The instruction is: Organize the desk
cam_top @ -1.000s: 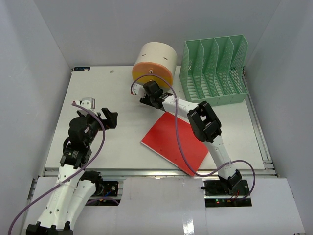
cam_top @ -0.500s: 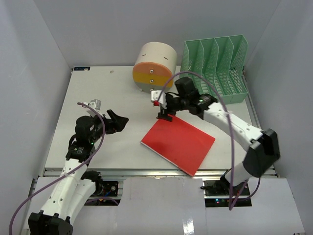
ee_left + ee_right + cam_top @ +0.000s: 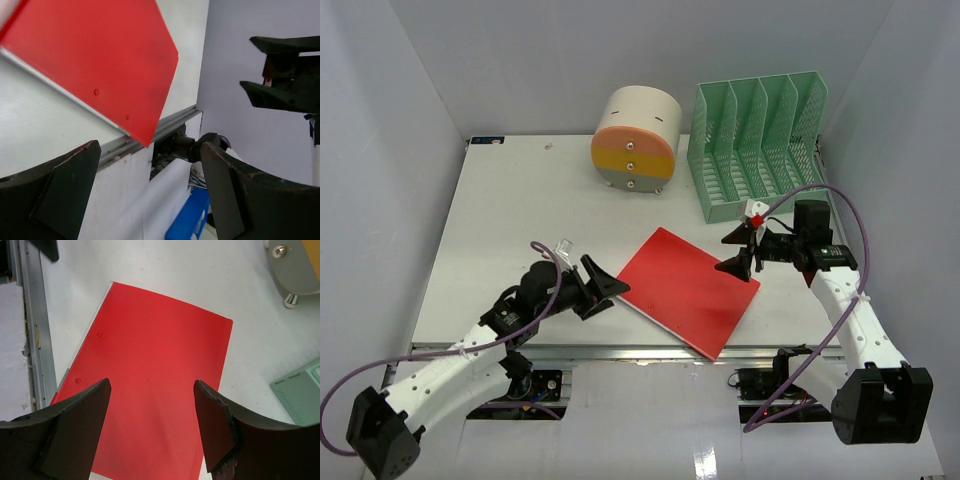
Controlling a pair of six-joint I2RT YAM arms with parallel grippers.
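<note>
Desk point(image 3: 510, 220) with red folder point(image 3: 685, 290) flat between left gripper point(image 3: 611, 297) and right gripper point(image 3: 724, 253), both spread wide, empty.

I am running this from afar, and it is a robot test cell in a lab rather than a working office. Plain pale grey panel walls point(image 3: 380, 150) box in the large flat white desk point(image 3: 520, 230) on three sides. A white-and-black jointed left arm point(image 3: 435, 365) and right arm point(image 3: 855, 320) rise from a silver metal rail point(image 3: 620, 351) at its front edge, trailing loose purple cables point(image 3: 823, 186). The office items are few: a green slotted plastic file rack point(image 3: 760, 150), a flat red folder point(image 3: 690, 290) and a round cream drawer unit point(image 3: 633, 160).
</note>
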